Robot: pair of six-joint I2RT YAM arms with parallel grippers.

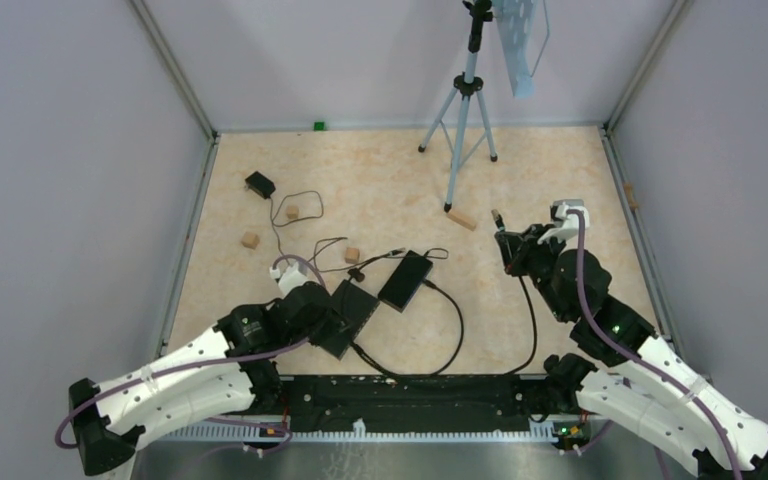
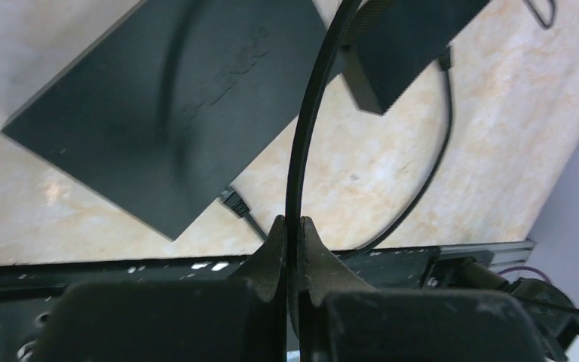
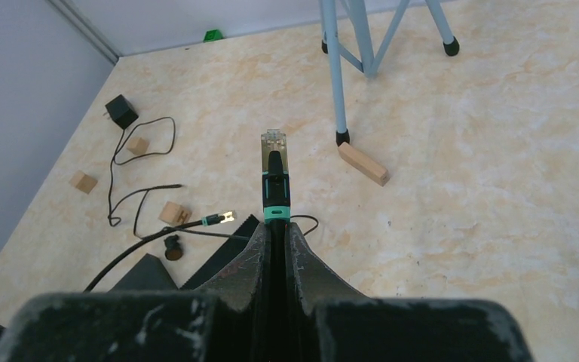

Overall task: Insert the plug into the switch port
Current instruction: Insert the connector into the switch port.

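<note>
My right gripper (image 3: 277, 230) has its jaws pinched nearly together on the plug (image 3: 273, 162), gripping it at the green collar, just behind the black boot. The plug stands out past the fingertips with its clear tip pointing away from me, lifted above the table (image 3: 497, 188). In the top view it sits on the right side, well apart from the switch (image 1: 350, 315).

My left gripper (image 2: 292, 226) is clamped tight on a thin black cable (image 2: 301, 136), which rises from between the jaws and arcs over the switch's corner. I cannot tell whether this is the plug's own cable.

The switch (image 2: 158, 98) lies flat on the table just beyond the left fingertips, a dark slab with faint embossed lettering on top. The one thing I see it taking in is a small connector (image 2: 230, 197) at its near edge, with a thin lead running off toward me. I cannot tell how deep it sits, and the ports themselves are hidden from every camera. A second black box (image 2: 399, 53) lies just beside the switch's far corner.

From the right wrist I also see a second plug (image 3: 222, 217) held up above the table near the dark boxes, a wooden block (image 3: 362, 162) at a tripod (image 3: 335, 75) foot, and a power adapter (image 3: 121, 111) far left.
</note>
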